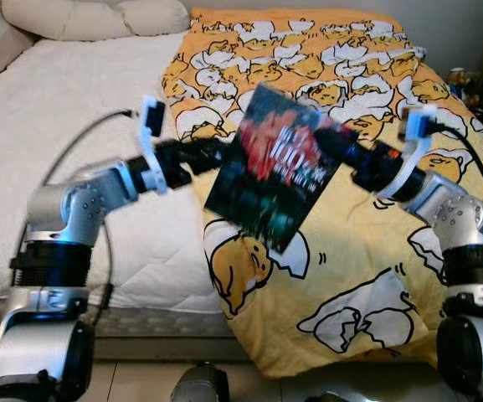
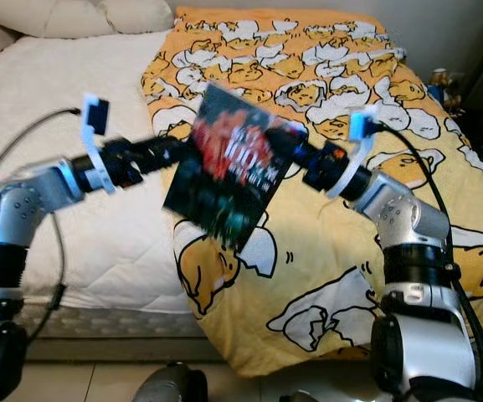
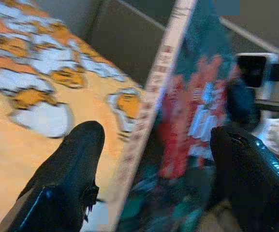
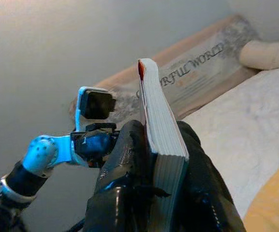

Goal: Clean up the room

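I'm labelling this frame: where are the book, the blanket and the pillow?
book point(image 1: 274, 163): left eye view, middle of front cover.
blanket point(image 1: 367, 243): left eye view, yellow patterned part.
pillow point(image 1: 90, 17): left eye view, its middle.

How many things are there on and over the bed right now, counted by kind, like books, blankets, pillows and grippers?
Books: 1, the book held up over the bed
Blankets: 1, the yellow cartoon blanket
Pillows: 2, pillows at the head of the bed
Grippers: 2, left gripper and right gripper, both at the book
Total: 6
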Tool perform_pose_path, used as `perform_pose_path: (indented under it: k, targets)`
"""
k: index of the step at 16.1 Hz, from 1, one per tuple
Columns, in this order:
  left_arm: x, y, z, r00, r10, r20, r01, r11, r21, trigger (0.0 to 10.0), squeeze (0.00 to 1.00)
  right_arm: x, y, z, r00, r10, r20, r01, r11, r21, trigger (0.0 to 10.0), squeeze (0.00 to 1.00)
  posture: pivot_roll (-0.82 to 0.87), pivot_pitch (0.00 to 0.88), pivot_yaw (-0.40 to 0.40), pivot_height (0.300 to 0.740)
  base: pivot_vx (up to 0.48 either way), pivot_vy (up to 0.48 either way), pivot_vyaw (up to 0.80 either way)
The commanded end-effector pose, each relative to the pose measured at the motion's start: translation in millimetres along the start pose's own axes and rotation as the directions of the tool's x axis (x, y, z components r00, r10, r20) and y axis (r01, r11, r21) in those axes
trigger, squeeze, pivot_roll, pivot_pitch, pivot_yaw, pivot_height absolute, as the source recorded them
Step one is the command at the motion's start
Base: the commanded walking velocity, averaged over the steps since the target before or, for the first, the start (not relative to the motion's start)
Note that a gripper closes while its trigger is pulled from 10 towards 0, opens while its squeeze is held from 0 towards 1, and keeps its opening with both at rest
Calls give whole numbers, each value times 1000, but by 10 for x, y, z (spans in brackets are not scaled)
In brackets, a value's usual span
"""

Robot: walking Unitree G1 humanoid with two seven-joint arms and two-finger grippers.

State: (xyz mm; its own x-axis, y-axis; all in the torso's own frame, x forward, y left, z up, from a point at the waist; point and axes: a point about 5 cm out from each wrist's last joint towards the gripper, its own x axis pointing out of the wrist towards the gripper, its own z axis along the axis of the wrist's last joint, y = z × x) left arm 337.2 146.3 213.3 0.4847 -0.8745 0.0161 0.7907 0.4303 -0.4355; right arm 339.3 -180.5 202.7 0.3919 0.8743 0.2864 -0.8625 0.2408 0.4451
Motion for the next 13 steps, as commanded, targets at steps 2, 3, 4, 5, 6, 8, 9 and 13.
perform_pose_path:
  k: [2,3,4,5,6,8,9,13]
  targets:
    - [63,-62,-77,997,-71,-29,70,997,-31,10000,0,42,97,82,998,58,-7,-58,998,-39,0,0,36,0,56,740,0,0,0]
    - [95,-87,-107,994,-109,-17,108,993,-52,0,0,41,103,73,999,50,-20,-51,998,-42,0,0,31,0,53,740,0,0,0]
    - [100,-89,-108,993,-114,-11,113,992,-51,0,0,38,105,74,999,47,-21,-47,998,-42,0,0,30,0,53,740,0,0,0]
    - [100,-92,-115,993,-117,-9,116,993,-36,0,0,35,107,84,999,45,-17,-46,998,-40,0,0,28,0,51,740,0,0,0]
    - [100,-89,-120,994,-109,-5,109,994,-14,0,0,38,114,103,999,48,-8,-48,998,-37,0,0,29,0,50,740,0,0,0]
    - [97,-88,-133,994,-106,-3,106,994,27,0,0,39,124,134,999,51,7,-51,998,-35,0,0,29,0,47,740,0,0,0]
    - [92,-89,-150,994,-107,-5,107,993,45,0,0,38,133,146,998,57,12,-57,998,-33,0,0,28,0,46,740,0,0,0]
    - [79,-77,-211,994,-106,-17,106,993,51,0,0,38,136,170,998,64,28,-63,998,-26,0,0,26,0,43,740,0,0,0]
